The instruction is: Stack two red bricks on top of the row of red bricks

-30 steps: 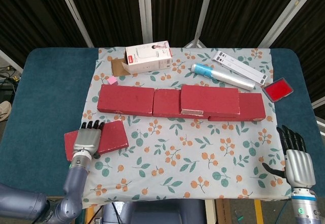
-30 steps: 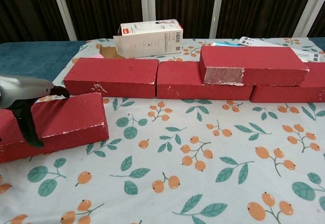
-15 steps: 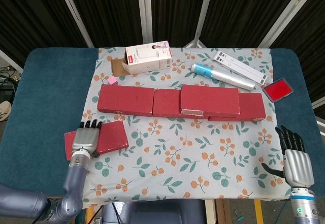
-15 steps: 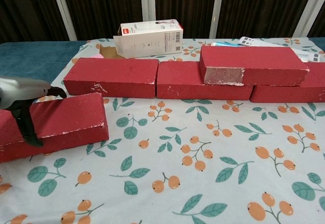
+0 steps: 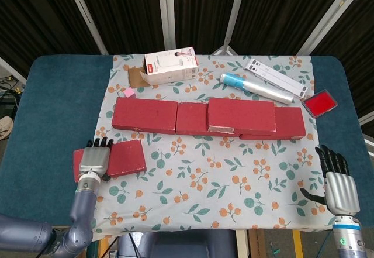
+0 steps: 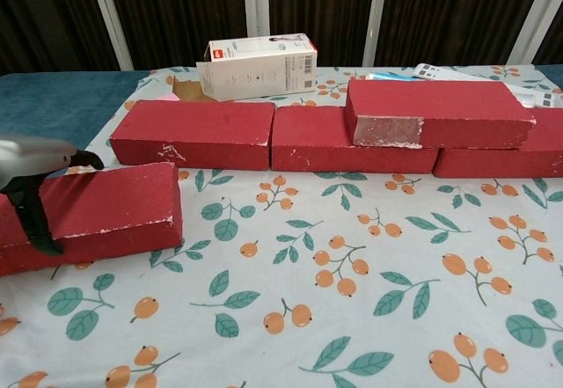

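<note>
- The left hand (image 5: 94,162) grips the loose red brick (image 5: 125,158) at the near left of the table, fingers over its top and the thumb down its near face.
- Over the last second the hand and the brick have slid together a little to the left, away from the row; the brick's right end in the chest view has drawn back by a small amount.
- From the chest view the brick looks still seated on the floral cloth (image 5: 234,176), though a slight lift cannot be ruled out at that angle.
- The row of red bricks (image 5: 146,114) lies across the far middle of the cloth, and one stacked brick (image 5: 241,114) already rests on top towards its right, straddling two bricks below.
- So one of the two bricks is placed, and the second is only in hand; I judge the lift and carry to the row are still to come.
- The right hand (image 5: 338,183) waits at the near right edge, fingers spread and holding nothing, unchanged in place.
</note>
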Motion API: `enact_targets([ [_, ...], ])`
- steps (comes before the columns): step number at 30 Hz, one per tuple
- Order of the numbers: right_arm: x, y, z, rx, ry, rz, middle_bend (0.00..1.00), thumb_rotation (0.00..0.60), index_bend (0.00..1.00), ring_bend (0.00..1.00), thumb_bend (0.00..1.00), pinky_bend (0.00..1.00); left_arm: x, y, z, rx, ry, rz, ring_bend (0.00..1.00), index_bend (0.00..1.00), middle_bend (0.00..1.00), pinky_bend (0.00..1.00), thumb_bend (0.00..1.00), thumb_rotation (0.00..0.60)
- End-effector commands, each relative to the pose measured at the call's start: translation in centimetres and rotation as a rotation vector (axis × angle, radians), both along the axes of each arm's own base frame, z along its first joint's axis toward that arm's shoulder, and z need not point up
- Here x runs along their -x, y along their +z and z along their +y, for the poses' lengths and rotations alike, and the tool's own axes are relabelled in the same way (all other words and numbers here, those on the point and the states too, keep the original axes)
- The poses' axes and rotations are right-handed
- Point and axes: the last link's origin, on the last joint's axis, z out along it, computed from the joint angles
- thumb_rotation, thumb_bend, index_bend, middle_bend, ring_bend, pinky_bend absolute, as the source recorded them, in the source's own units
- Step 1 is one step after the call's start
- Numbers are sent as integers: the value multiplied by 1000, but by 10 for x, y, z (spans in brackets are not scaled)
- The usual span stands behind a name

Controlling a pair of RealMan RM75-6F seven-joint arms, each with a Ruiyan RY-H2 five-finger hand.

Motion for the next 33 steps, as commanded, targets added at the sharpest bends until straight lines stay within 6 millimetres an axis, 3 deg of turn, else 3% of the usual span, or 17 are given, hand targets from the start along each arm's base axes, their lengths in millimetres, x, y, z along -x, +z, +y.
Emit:
enact_targets([
  [1,0,0,0,1,-1,-1,0,600,0,0,19,0,3,0,1,-4,7,21,0,0,0,93,0,600],
  [12,0,-1,1,1,-7,-4,0,600,0,0,19,0,0,-1,4,6,0,66,0,18,172,144,0,600],
  [26,0,1,1,14,-6,-6,0,600,0,0,20,0,0,1,8,-7,-4,69,23,354,411,144,0,600],
  [33,-1,-1,1,9,-5,-1,0,600,0,0,19,0,-12,14,14,-59,-85,7,35,382,413,141,0,600],
])
